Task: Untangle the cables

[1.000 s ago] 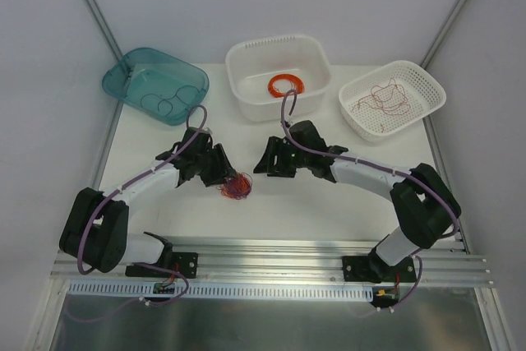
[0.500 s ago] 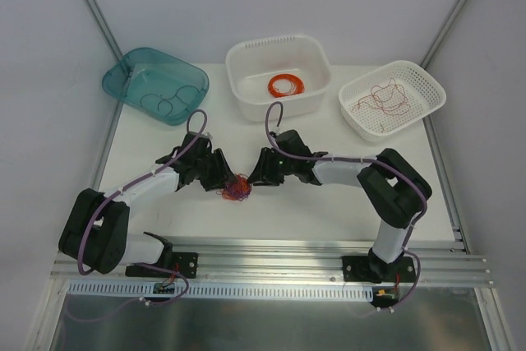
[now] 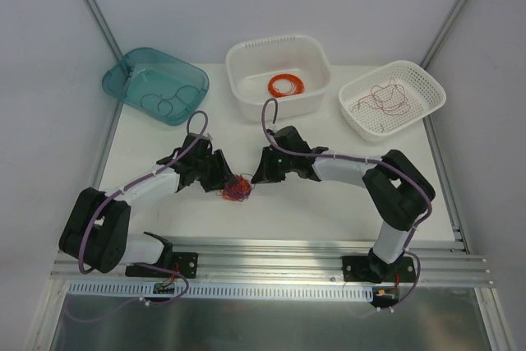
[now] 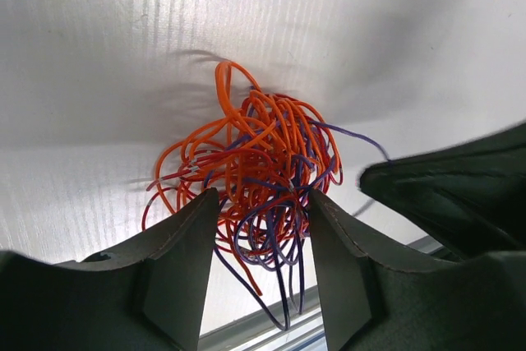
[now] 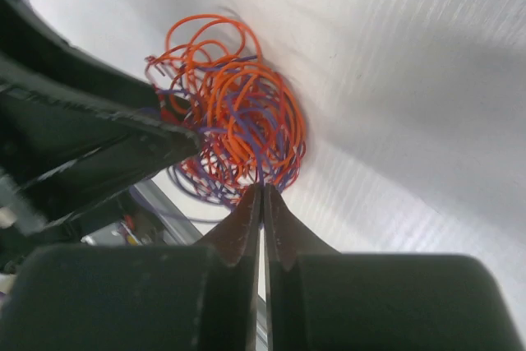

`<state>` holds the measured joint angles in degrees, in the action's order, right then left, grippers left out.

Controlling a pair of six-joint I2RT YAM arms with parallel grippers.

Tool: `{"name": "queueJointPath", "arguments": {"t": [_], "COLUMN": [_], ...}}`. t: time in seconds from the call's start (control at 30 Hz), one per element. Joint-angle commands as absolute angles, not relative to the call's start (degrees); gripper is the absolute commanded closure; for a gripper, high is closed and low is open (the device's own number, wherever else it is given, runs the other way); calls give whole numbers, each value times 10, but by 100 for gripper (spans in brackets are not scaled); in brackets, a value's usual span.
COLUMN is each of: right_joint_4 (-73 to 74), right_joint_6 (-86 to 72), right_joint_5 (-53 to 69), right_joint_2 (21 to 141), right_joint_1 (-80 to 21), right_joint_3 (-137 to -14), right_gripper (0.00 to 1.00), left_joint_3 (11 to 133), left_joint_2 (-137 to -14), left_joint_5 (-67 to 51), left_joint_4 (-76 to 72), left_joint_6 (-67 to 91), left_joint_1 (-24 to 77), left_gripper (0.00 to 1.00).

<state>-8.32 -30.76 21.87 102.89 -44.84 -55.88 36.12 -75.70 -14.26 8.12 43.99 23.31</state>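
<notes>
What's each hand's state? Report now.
Left hand: closed on the cable tangle.
Right hand: closed at the tangle's edge; pinched strand cannot be told.

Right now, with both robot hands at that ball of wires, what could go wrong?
1. The right gripper is shut at the edge of the ball of cables; pulling away might tighten the knot instead of freeing a strand, or it may have caught nothing.
2. The left gripper holds the ball between its fingers, with loops hanging loose; the ball could slip out.
3. Both grippers are very close and could bump.
</notes>
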Motion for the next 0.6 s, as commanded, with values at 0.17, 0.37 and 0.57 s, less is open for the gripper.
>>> {"name": "queueJointPath", "arguments": {"t": [0.17, 0.37, 0.57], "right_joint_4": [156, 279, 341], "right_joint_6": [-114, -30, -3], "right_joint_5": [158, 127, 116], "right_joint_2": [859, 791, 723], "right_joint_1": [-451, -448, -414], "right_joint_3": [-706, -819, -903], "right_gripper": [99, 99, 99], "left_joint_3": [351, 368, 382], "left_joint_2": [-804, -849, -867], "left_joint_5": [-98, -95, -83], "left_joint_4": [83, 89, 100], "left_joint_6": [432, 432, 428], "left_joint_1": [238, 238, 238], "left_gripper": [53, 54, 54]}}
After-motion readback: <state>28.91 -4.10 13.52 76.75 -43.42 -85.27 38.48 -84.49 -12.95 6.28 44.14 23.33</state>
